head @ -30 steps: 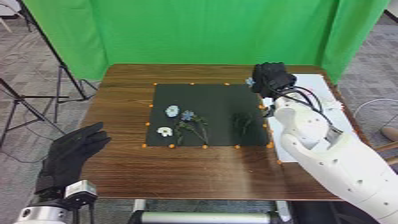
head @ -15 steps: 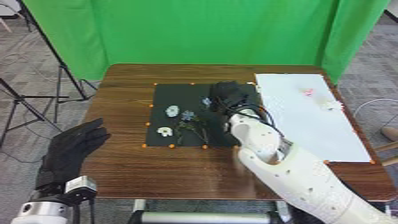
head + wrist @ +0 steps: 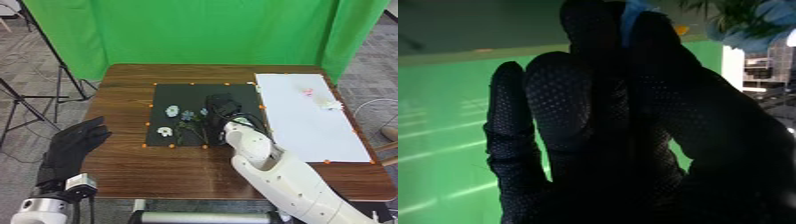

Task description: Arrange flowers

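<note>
Right hand [image 3: 222, 104], a blue flower [image 3: 632, 21] pinched between finger and thumb, has moved left and nearer, over the dark mat [image 3: 178, 91] beside other blooms [image 3: 187, 115]; placing it is probably next.

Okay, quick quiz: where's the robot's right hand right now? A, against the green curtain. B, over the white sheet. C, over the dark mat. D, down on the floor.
C: the right hand is over the dark mat, to the left of the white sheet.
</note>
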You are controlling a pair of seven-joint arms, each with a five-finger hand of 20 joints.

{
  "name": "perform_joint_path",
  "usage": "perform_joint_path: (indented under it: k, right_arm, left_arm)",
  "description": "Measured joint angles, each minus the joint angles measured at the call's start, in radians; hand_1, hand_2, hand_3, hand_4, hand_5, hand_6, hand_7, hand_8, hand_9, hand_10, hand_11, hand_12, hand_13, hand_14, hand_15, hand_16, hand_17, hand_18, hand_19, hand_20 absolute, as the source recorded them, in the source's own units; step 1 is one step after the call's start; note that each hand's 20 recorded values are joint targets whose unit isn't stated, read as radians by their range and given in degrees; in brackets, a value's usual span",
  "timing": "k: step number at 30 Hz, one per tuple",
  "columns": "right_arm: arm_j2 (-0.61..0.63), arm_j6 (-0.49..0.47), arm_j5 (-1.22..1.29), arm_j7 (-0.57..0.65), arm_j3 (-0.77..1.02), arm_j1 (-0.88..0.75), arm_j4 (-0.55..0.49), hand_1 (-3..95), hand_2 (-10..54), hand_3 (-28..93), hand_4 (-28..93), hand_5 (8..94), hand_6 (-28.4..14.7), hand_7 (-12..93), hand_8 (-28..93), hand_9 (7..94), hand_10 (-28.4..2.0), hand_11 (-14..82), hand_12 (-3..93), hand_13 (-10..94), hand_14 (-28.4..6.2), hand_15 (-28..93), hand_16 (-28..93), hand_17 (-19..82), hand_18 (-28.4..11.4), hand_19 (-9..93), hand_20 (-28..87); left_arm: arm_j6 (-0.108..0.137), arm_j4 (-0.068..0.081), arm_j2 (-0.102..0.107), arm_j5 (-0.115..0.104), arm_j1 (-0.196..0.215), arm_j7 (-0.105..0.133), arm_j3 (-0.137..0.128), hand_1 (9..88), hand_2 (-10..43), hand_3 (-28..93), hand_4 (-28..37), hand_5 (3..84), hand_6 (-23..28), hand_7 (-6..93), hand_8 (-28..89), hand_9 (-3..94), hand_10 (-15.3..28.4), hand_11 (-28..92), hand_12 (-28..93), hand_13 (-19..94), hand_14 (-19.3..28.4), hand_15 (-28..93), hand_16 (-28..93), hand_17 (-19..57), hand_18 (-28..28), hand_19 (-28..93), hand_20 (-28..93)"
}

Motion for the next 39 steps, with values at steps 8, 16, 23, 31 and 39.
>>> perform_joint_path:
  k: [8, 16, 23, 31, 39]
  right_arm:
    - [-0.024, -0.009, 0.004, 0.017, 0.003, 0.001, 0.007, 38.5, -7.7, 85, -28, 65.3, -2.6, 24, -12, 69.5, -13.0, 27.4, 18.0, 64, -8.7, 70, 19, 23, -20.5, 82, 16]
    - [-0.024, -0.047, 0.008, 0.032, 0.011, 0.003, -0.011, 33.5, -7.4, 88, -28, 58.5, -5.7, 21, -13, 60.9, -16.5, 26.3, 16.7, 58, -11.2, 72, 17, 19, -22.0, 80, 16]
    - [0.0, -0.116, 0.024, 0.062, 0.006, 0.012, -0.045, 30.9, -7.0, 88, -28, 54.9, -7.9, 18, -12, 55.7, -18.9, 25.0, 16.7, 54, -13.7, 74, 16, 16, -23.1, 79, 16]
    - [0.139, -0.115, 0.198, 0.049, 0.032, 0.026, -0.223, 29.6, -4.8, 87, -28, 52.1, -8.3, 17, -11, 53.7, -19.3, 23.8, 16.4, 56, -12.1, 73, 14, 22, -21.3, 80, 14]
    - [0.353, -0.08, 0.265, 0.017, 0.317, -0.105, -0.354, 29.4, -3.9, 86, -27, 51.1, -7.8, 17, -11, 53.4, -19.0, 21.8, 16.5, 63, -7.8, 81, 17, 28, -18.1, 83, 13]
  left_arm:
    - [-0.004, 0.004, 0.006, 0.0, -0.014, -0.008, 0.003, 27.6, 4.5, 82, -13.7, 47.9, 14.8, 15.4, -8, 41.1, 22.9, 39, 11, 29, 28.4, 61, -12, -9.6, 21.8, 56, 16]
    - [-0.004, 0.004, 0.006, 0.001, -0.013, -0.009, 0.004, 27.6, 4.6, 82, -13.7, 47.8, 14.6, 15.5, -8, 41.2, 22.9, 39, 11, 29, 28.4, 61, -12, -9.6, 21.8, 56, 16]
    - [-0.003, 0.001, 0.005, 0.001, -0.005, -0.009, 0.003, 27.6, 4.6, 82, -13.7, 47.9, 14.7, 15.5, -8, 41.2, 22.9, 39, 11, 29, 28.4, 61, -12, -9.6, 21.8, 56, 16]
    - [0.015, -0.014, 0.005, -0.003, 0.054, 0.013, -0.003, 27.6, 4.6, 82, -13.6, 47.8, 14.7, 15.5, -8, 41.2, 22.9, 39, 11, 29, 28.4, 61, -12, -9.5, 21.8, 56, 16]
    - [0.029, -0.02, 0.005, -0.005, 0.064, 0.028, 0.0, 27.7, 4.6, 82, -13.7, 47.8, 14.7, 15.4, -8, 41.1, 22.9, 39, 11, 29, 28.4, 61, -12, -9.5, 21.8, 56, 16]
